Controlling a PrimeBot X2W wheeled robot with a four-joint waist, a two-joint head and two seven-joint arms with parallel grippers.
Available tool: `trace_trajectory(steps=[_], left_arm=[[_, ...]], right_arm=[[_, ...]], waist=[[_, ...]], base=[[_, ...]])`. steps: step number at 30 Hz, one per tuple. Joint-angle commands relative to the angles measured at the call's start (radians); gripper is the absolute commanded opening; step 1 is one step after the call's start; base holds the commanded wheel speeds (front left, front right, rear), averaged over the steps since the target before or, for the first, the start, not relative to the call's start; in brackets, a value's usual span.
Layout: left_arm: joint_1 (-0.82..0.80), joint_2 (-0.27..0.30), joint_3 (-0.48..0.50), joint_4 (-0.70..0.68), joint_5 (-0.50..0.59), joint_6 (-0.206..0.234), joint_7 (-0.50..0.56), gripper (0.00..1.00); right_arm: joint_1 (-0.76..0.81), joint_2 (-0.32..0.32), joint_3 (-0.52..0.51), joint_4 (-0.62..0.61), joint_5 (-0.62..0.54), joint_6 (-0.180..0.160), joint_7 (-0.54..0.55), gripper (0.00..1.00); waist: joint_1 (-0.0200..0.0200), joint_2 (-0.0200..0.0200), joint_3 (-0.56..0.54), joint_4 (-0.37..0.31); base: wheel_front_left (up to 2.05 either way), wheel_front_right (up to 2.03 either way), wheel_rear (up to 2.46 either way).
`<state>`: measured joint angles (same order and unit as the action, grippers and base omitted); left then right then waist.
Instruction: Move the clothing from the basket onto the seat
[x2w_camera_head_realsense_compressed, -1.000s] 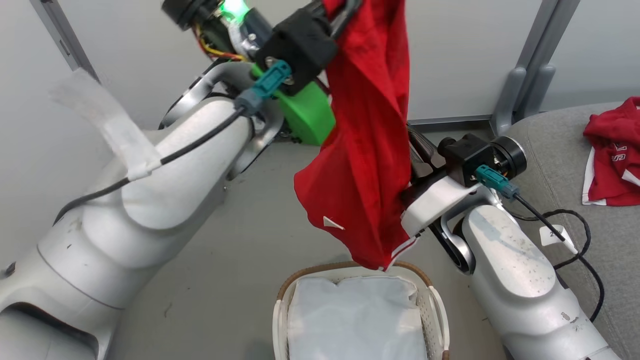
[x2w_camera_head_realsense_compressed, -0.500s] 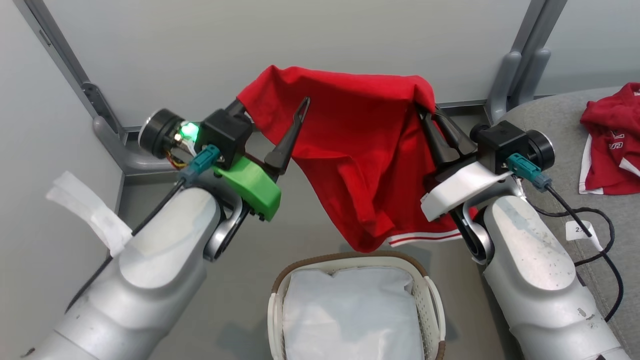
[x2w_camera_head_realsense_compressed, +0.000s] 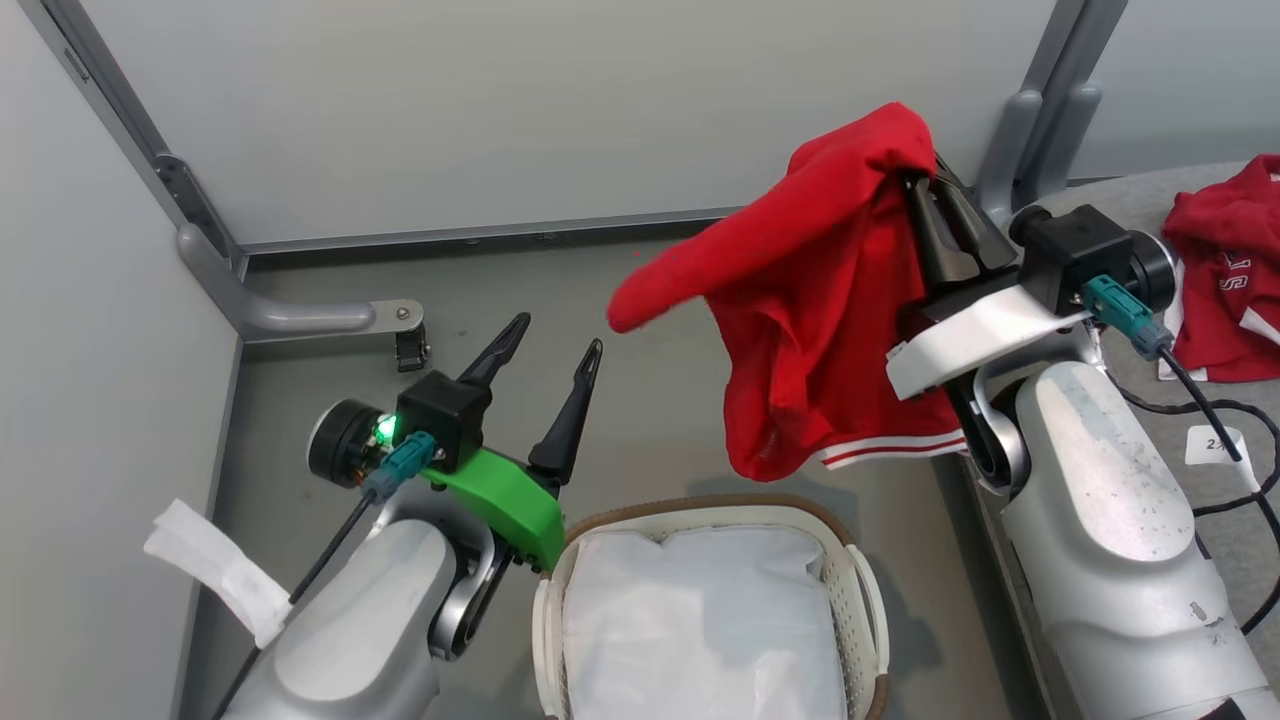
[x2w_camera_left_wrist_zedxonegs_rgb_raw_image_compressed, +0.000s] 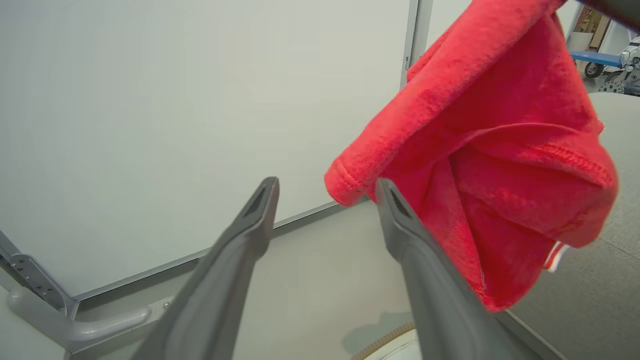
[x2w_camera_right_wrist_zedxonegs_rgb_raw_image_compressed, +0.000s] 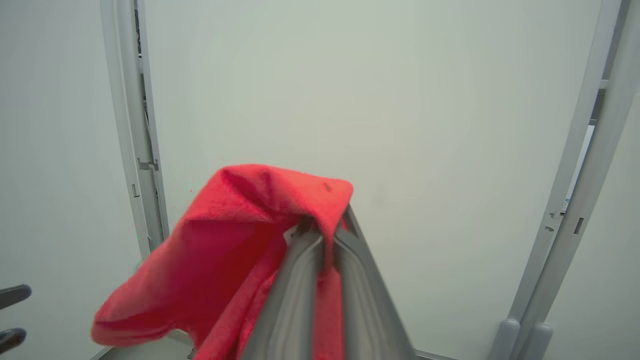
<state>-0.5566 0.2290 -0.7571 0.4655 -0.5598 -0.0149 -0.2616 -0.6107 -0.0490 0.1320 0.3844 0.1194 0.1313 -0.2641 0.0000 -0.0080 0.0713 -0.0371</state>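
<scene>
A bright red garment (x2w_camera_head_realsense_compressed: 810, 330) with a white-striped hem hangs in the air above the floor, pinched at its top by my right gripper (x2w_camera_head_realsense_compressed: 925, 190), which is shut on it (x2w_camera_right_wrist_zedxonegs_rgb_raw_image_compressed: 320, 220). Its loose left end juts out sideways (x2w_camera_left_wrist_zedxonegs_rgb_raw_image_compressed: 350, 180). My left gripper (x2w_camera_head_realsense_compressed: 555, 335) stands open lower left of it, nothing between its fingers (x2w_camera_left_wrist_zedxonegs_rgb_raw_image_compressed: 325, 187). The white basket (x2w_camera_head_realsense_compressed: 860, 590) with a brown rim sits below, holding its plain white liner (x2w_camera_head_realsense_compressed: 700, 620). A second red garment (x2w_camera_head_realsense_compressed: 1225, 270) lies on the grey seat (x2w_camera_head_realsense_compressed: 1140, 200) at the right.
Grey partition walls close off the back and left. A metal foot with a caster (x2w_camera_head_realsense_compressed: 405, 345) stands on the floor at the left wall's base, and an upright post (x2w_camera_head_realsense_compressed: 1040, 120) rises by the seat. A black cable (x2w_camera_head_realsense_compressed: 1235, 440) runs over the seat's front.
My left gripper opened and let go of the red garment, then dropped down and left. The right gripper carried the garment up and to the right, toward the seat.
</scene>
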Motion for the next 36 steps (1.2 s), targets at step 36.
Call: trace_trajectory(steps=[36], left_arm=[[0.181, -0.109, 0.207, -0.097, 0.223, -0.100, -0.004, 1.00]], right_arm=[[0.092, -0.003, -0.097, -0.079, -0.031, -0.001, 0.000, 0.00]], waist=[[0.0000, 0.0080, 0.137, -0.345]], base=[[0.00, 0.00, 0.00]])
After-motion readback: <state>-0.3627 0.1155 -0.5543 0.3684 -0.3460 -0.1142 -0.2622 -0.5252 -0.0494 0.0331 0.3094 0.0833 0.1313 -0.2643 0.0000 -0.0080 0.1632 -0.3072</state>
